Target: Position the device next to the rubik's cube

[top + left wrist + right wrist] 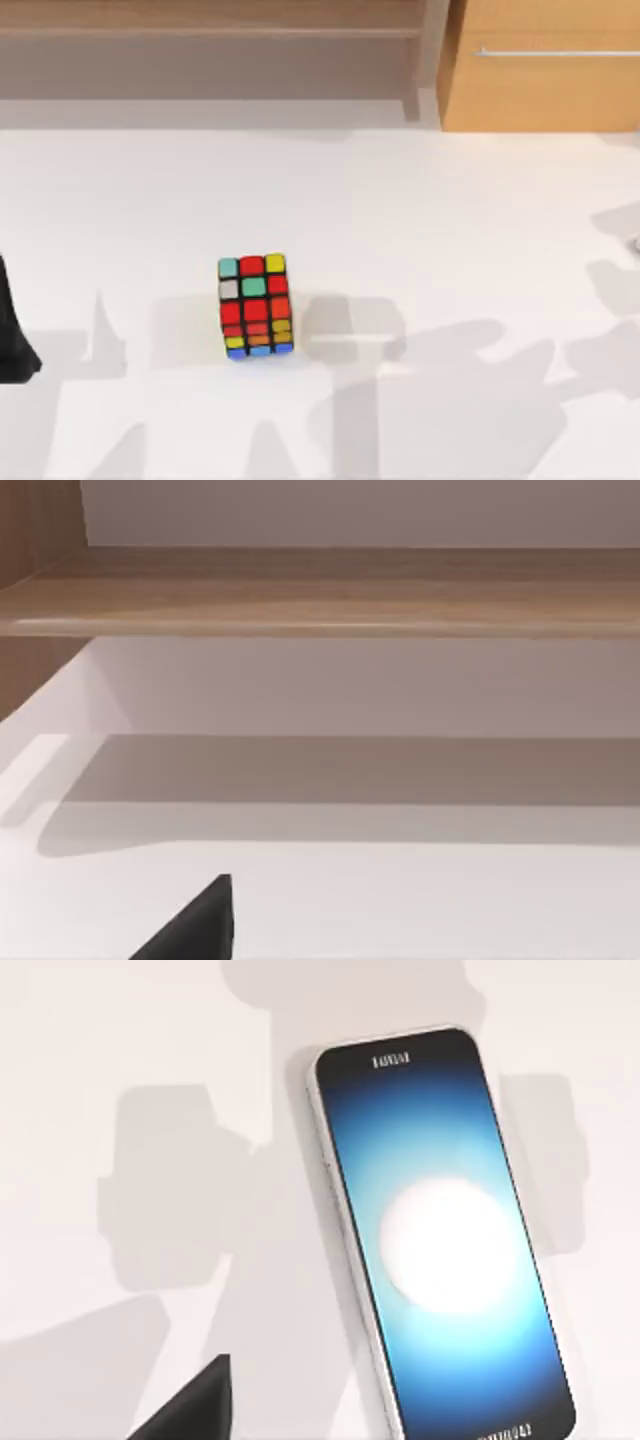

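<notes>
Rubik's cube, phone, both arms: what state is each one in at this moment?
rubik's cube: resting alone on the white table, left of centre, nothing touching it.
device: lying flat, screen up and glowing, seen from the right wrist camera; ungripped.
left arm: parked at the table's left edge.
drawer cabinet: closed.

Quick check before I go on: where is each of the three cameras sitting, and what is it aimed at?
Top view: above the table, looking down at the rubik's cube; the left arm shows dark at the left edge.
Left wrist view: on the left arm, facing a wooden shelf across the table; a dark fingertip shows.
Right wrist view: on the right arm, looking down at the device; a dark fingertip shows.
Shared: all three see the white table.
</notes>
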